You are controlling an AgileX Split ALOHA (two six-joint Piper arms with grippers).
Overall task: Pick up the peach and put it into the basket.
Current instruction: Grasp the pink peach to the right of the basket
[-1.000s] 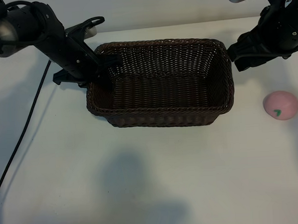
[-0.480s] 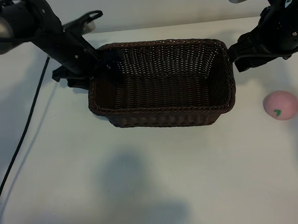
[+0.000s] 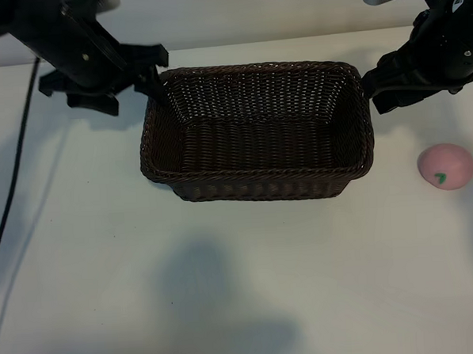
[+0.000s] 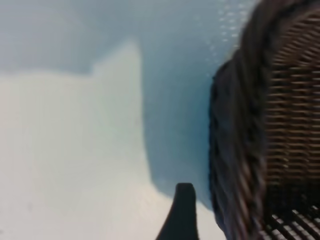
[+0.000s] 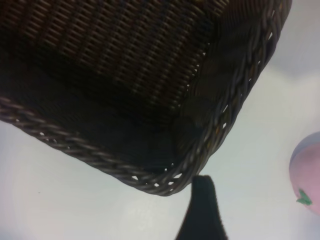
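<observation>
The dark brown wicker basket stands mid-table, with nothing inside it. The pale-pink peach lies on the table to its right, apart from it; the right wrist view catches the peach at its edge. My left gripper hovers open at the basket's far left corner, one finger just outside the braided rim, holding nothing. My right gripper hangs open by the far right corner, its finger just outside the rim, also holding nothing.
A black cable runs down the table's left side. Bare white table lies in front of the basket and around the peach. The table's far edge meets the wall just behind both arms.
My left gripper has opened, let go of the basket's left rim and drawn back toward the far left. The basket shifted slightly. The right arm and the peach have not moved.
</observation>
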